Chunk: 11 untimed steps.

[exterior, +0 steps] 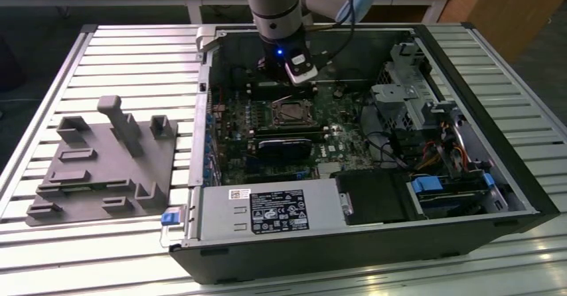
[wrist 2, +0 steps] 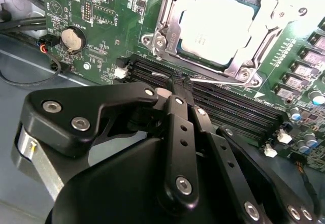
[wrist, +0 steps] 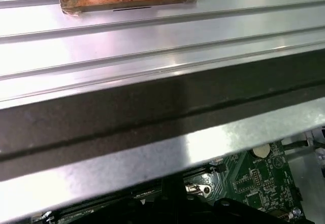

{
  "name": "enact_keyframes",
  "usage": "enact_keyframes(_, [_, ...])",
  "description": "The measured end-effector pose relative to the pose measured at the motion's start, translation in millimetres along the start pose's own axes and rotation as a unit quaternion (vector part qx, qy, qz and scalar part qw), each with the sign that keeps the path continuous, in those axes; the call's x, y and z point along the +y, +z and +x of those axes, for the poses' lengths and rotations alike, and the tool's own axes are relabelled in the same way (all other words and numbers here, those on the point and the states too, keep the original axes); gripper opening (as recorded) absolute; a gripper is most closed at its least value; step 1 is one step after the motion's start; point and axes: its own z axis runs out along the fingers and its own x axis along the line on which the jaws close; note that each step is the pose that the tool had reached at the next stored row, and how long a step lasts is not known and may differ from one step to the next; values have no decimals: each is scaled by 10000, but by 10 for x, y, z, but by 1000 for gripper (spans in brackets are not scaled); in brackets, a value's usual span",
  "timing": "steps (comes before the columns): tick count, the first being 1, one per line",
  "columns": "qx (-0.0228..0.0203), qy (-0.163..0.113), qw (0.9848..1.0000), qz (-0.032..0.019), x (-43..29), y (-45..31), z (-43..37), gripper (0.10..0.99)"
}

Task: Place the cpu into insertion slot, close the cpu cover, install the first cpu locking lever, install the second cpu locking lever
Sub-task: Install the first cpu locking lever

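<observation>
Chip lies under the grey cover on the green board — gripper pinched narrow, just beside the cover.

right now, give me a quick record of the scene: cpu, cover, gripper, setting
cpu: seated in the socket, metal top showing
cpu cover: down flat, framing the cpu
gripper: shut, tips at a thin wire lever between the socket and the memory slots; unclear if it grips the lever
setting: open computer case on a slatted table
</observation>
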Motion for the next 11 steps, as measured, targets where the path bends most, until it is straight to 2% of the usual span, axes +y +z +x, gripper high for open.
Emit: enact_keyframes(11, [-91,201,9997,34,-1,37,24,106])
